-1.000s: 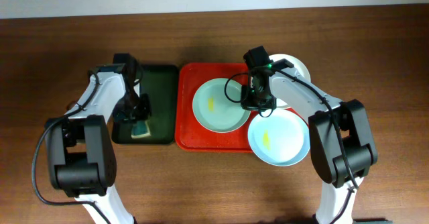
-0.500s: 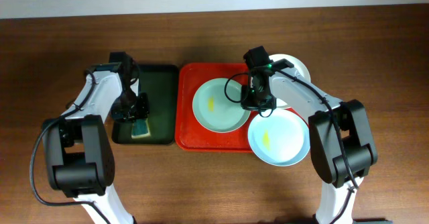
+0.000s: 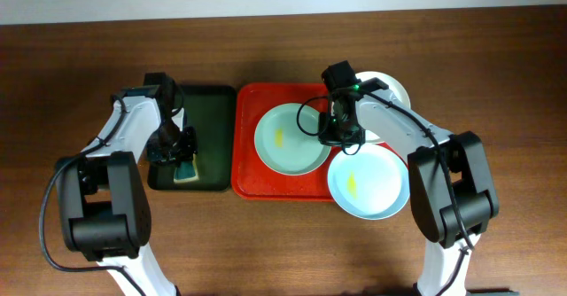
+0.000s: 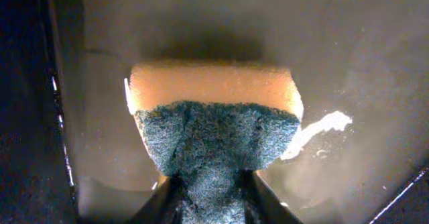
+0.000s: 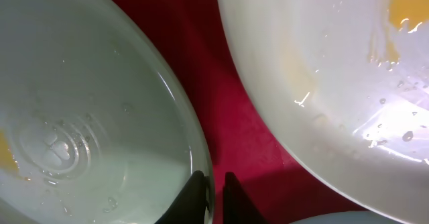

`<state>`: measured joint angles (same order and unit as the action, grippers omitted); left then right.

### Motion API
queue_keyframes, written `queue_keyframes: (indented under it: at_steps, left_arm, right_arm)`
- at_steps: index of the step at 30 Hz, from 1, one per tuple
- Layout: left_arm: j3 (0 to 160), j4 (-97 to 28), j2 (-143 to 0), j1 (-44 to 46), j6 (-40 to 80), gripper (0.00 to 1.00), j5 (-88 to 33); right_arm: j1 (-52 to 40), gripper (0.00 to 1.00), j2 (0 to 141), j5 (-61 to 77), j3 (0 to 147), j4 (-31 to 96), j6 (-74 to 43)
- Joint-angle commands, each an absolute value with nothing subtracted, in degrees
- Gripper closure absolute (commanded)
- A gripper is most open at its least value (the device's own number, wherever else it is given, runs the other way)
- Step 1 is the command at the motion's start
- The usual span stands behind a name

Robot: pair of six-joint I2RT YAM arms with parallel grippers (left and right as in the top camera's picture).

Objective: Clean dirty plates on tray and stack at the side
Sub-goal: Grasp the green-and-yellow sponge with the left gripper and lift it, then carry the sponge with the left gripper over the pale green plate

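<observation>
Left arm, right arm: white shells, black joints, looped black cables. Green light at right arm's 12 o'clock end.

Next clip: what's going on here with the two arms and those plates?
The left gripper pinches a sponge lying in the dark green tray. The right gripper is shut on the rim of the mint green plate on the red tray. The pale blue plate overhangs the tray's near right corner, and the white plate sits at its far right corner. All three show yellow smears, so no cleaning looks done yet.
</observation>
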<state>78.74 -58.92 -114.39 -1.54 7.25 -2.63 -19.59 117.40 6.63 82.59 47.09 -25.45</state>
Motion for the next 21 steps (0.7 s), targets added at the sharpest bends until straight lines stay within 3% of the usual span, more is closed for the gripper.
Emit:
queue_keyframes:
  at_steps: [1,2,6,8,10,16,21]
  left_arm:
    - [78.0,-59.0,-115.2,-1.7,6.8,0.95,-3.7]
    - [78.0,-58.8,-115.2,-1.7,6.8,1.00,-3.7]
    - [78.1,-57.1,-114.3,-1.7,6.7,1.00,-7.7]
    - [78.1,-54.4,-110.4,-1.7,6.8,1.00,-7.7]
    - [78.1,-52.9,-106.0,-1.7,6.8,1.00,-7.7]
    - [78.0,-51.6,-94.0,2.0,6.8,1.00,-3.4]
    - [76.1,-45.0,-93.8,6.2,6.7,1.00,2.0]
  right_arm:
    - [-19.9,0.88,118.5,5.7,82.3,47.1,-25.4]
    - [-19.9,0.88,118.5,5.7,82.3,47.1,-25.3]
    - [-19.9,0.88,118.5,5.7,82.3,47.1,-25.4]
    - [-19.9,0.73,118.5,5.8,82.3,47.1,-25.4]
    - [-19.9,0.68,118.5,5.8,82.3,47.1,-25.4]
    - [-19.9,0.62,118.5,5.7,82.3,47.3,-25.4]
    - [-19.9,0.61,118.5,5.7,82.3,48.3,-25.4]
